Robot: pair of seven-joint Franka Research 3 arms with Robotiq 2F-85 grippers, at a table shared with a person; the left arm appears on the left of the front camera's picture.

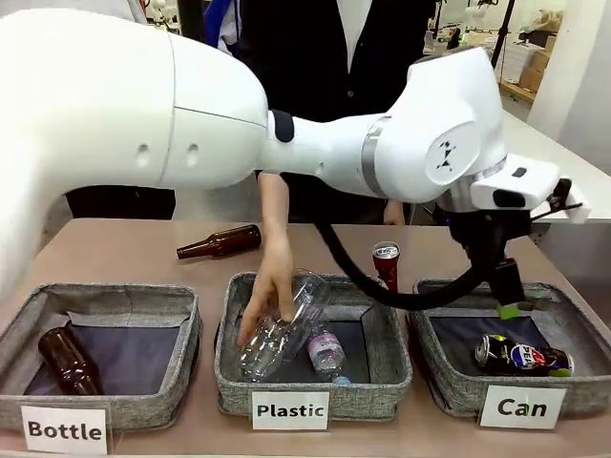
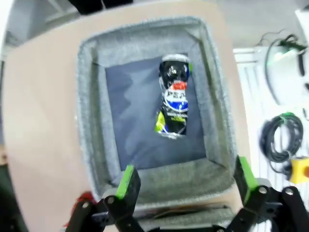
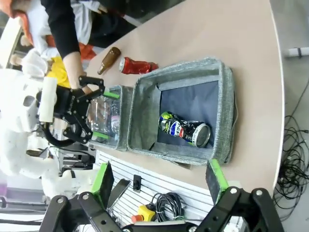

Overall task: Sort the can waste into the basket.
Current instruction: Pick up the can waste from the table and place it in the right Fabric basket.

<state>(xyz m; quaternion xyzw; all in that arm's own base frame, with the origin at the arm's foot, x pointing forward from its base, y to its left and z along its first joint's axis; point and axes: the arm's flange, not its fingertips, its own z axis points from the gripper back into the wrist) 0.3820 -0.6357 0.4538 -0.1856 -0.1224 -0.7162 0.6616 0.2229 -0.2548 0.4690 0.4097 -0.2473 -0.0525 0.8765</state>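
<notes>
A: Began at the left gripper [image 2: 186, 176]: hung over the basket [image 1: 449, 393] marked "Can", jaws spread wide, clasping nothing.

B: And the right gripper [image 3: 159, 179]?

A: Likewise spread and empty, aimed at the same basket from outside its rim.

B: Found 1 can inside?

A: Yes. Saw the dark can [image 1: 523, 356] lying on its side on the basket floor, long axis 9 to 3 in the front view.

B: Leaving 1?

A: Spotted the red can [image 1: 386, 264] out on the table [image 1: 143, 253], just past the basket's far left corner, at roughly 9 o'clock from the left gripper. Stood upright, long axis 12 to 6, silver top at 12. Judged the left gripper the nearer of the 2.
</notes>
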